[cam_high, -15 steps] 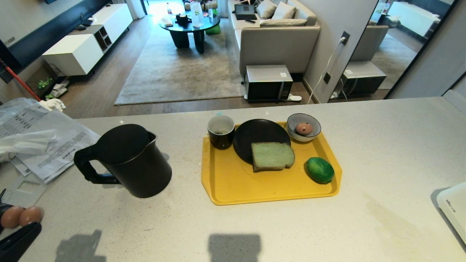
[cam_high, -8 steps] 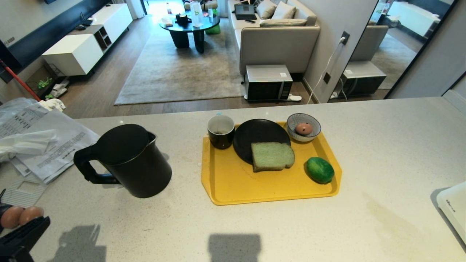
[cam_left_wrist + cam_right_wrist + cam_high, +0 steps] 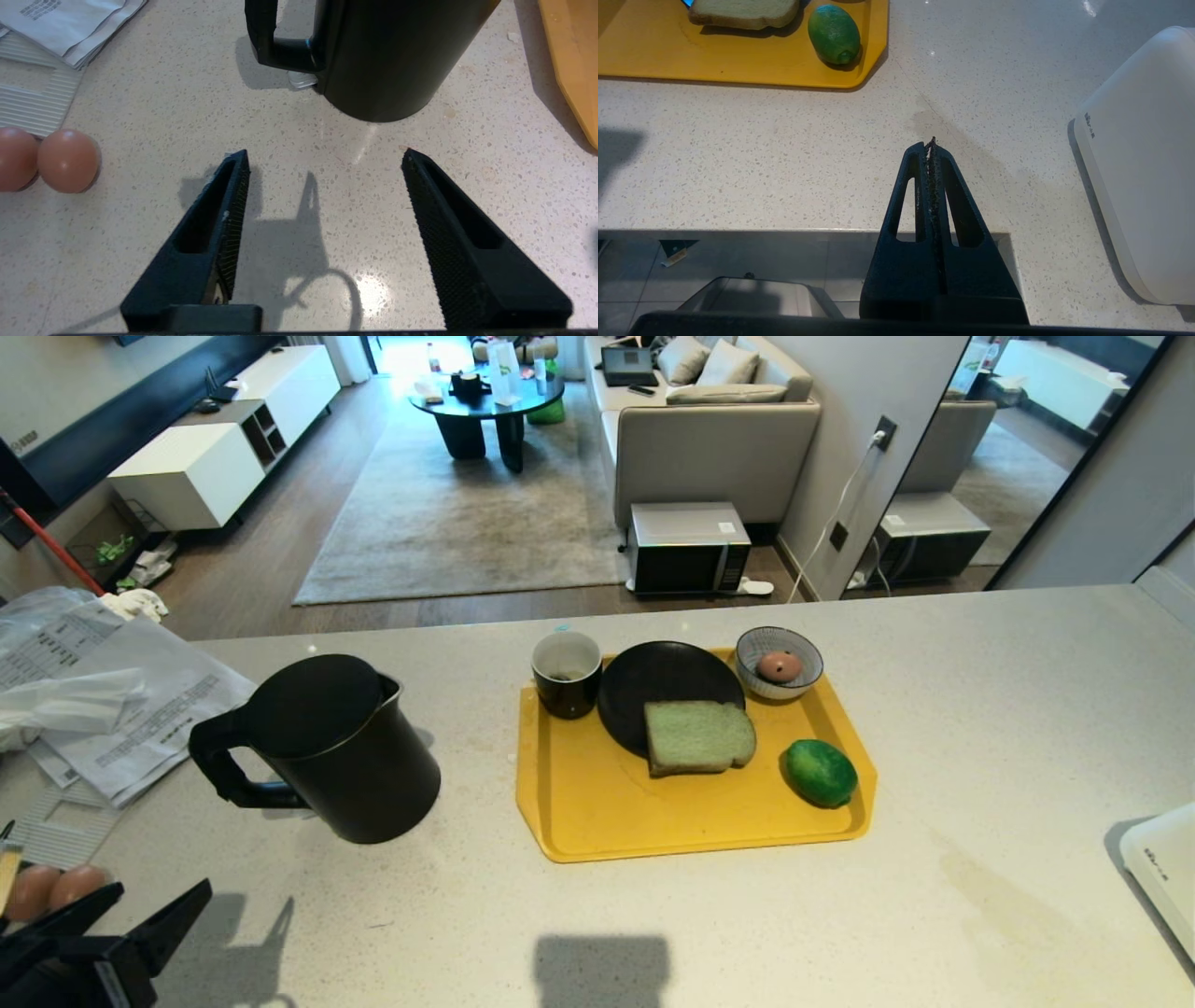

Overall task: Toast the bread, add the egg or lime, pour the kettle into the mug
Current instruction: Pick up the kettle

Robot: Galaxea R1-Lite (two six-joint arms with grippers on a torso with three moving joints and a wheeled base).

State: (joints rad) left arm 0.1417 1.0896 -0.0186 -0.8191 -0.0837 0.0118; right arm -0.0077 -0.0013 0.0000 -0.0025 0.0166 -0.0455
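Inspection finds the kettle [image 3: 327, 747] standing upright on the table [image 3: 980, 709], left of centre in the head view, its loop handle [image 3: 224, 765] turned toward the frame's left. Judge it heavy and rigid, with a smooth matte wall likely to slip; you should take it by the handle, not the body. The mug [image 3: 566, 672] sits at the upper left corner of the yellow tray [image 3: 597, 812], small and stiff. The bread [image 3: 698, 736] lies half on the black plate [image 3: 653, 686], centre of frame; treat it as soft and light, to be pinched gently at the crust. The lime [image 3: 821, 772] rests on the tray just right of the bread, glossy and prone to roll.

Your left end effector [image 3: 324, 161] stands at the lower left of the head view, jaws spread wide, holding nothing and touching nothing, with the kettle ahead of it. Two eggs [image 3: 46, 159] lie beside it. Your right end effector [image 3: 931, 144] is pressed closed and empty above the table.
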